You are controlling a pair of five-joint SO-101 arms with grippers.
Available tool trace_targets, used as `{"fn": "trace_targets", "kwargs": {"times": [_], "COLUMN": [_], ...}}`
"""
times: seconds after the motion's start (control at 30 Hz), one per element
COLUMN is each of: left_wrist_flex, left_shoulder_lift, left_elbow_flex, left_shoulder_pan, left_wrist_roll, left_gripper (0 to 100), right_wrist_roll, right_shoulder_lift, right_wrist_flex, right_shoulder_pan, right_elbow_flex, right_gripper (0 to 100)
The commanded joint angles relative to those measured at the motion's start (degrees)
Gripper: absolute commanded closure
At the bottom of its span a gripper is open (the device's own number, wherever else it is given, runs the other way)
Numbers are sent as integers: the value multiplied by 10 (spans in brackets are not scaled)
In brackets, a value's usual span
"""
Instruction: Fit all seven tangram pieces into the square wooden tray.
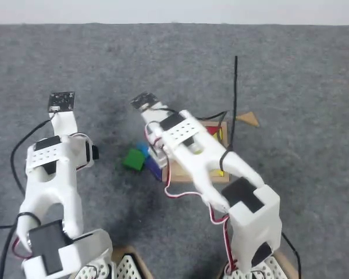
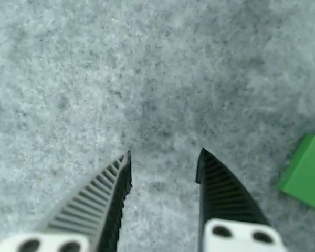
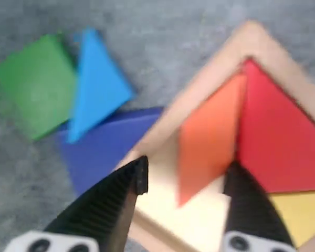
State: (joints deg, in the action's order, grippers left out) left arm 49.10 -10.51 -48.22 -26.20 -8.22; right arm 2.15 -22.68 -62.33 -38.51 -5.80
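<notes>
The square wooden tray (image 3: 215,68) holds a red triangle (image 3: 283,136), an orange piece (image 3: 207,136) and a yellow piece (image 3: 299,210). My right gripper (image 3: 188,164) hangs open over the tray's near corner, with the orange piece below the gap between its fingers. Outside the rim lie a green square (image 3: 34,89), a light blue triangle (image 3: 94,89) and a dark blue piece (image 3: 102,152) against the rim. In the high view the right arm (image 1: 192,145) covers most of the tray (image 1: 183,176). My left gripper (image 2: 165,155) is open above bare carpet, left of the green square (image 2: 307,173).
A tan triangle (image 1: 248,119) lies on the grey carpet to the right of the tray. A black cable (image 1: 235,87) runs up from the right arm. The green square (image 1: 134,158) sits between the two arms. The left arm (image 1: 52,157) stands over open carpet.
</notes>
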Motion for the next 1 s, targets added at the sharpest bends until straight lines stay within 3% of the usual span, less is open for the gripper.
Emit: {"fn": "trace_targets", "kwargs": {"times": [0.0,0.2,0.43,0.77,0.97], "left_wrist_flex": [-11,-10,-11,-11,-9], "left_shoulder_lift": [-27,-27,-27,-27,-27], "left_elbow_flex": [6,6,6,6,6], "left_shoulder_pan": [0,0,0,8,8], "left_wrist_roll": [4,4,4,4,4], "left_gripper": [795,795,795,795,795], "right_wrist_roll": [-1,-5,-13,7,36], "right_shoulder_lift": [-25,-39,-18,177,247], "right_wrist_flex": [12,-11,-28,-149,-227], "right_shoulder_pan": [13,15,59,71,160], "right_elbow_flex": [-1,17,28,45,45], "right_gripper": [847,852,936,940,937]}}
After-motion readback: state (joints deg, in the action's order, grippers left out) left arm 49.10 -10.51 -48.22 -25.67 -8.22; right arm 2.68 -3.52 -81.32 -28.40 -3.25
